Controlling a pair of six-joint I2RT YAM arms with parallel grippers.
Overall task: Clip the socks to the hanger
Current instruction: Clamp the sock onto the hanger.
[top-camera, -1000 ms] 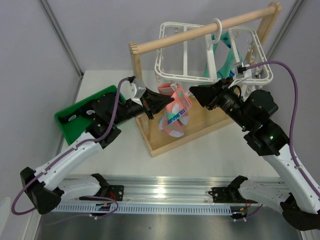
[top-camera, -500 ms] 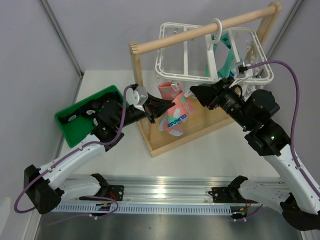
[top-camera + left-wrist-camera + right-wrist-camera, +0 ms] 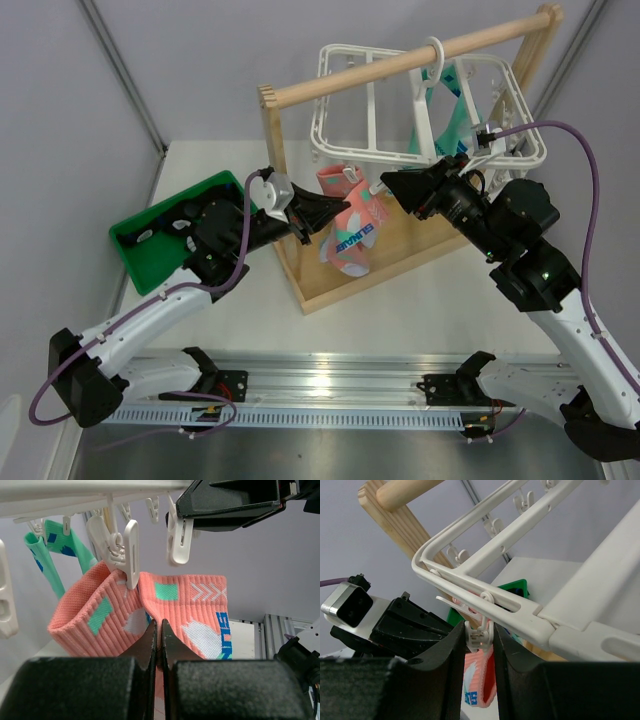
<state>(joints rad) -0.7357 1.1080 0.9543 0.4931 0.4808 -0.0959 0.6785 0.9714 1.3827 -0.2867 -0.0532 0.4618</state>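
A salmon-pink sock (image 3: 352, 225) with pale spots hangs under the front left corner of the white hanger (image 3: 345, 152). My left gripper (image 3: 328, 213) is shut on it just below the cuff, and the left wrist view shows the sock (image 3: 190, 605) pinched between the tips (image 3: 159, 630). My right gripper (image 3: 382, 186) is shut on a white clip (image 3: 480, 634) dangling from the hanger's rim (image 3: 451, 577), with the sock's cuff (image 3: 479, 677) directly beneath. Whether this clip bites the cuff I cannot tell. Another clip (image 3: 131, 555) overlaps the cuff's fold.
The hanger hooks over the round rod (image 3: 400, 65) of a light wooden rack whose base (image 3: 340, 280) lies under the sock. Teal-green socks (image 3: 450, 110) hang at the hanger's back. A green bin (image 3: 160, 250) at the left holds dark socks with white marks (image 3: 178, 218).
My left gripper has held the pink sock nearly still. The right gripper has stayed on the clip and squeezed it a touch more.
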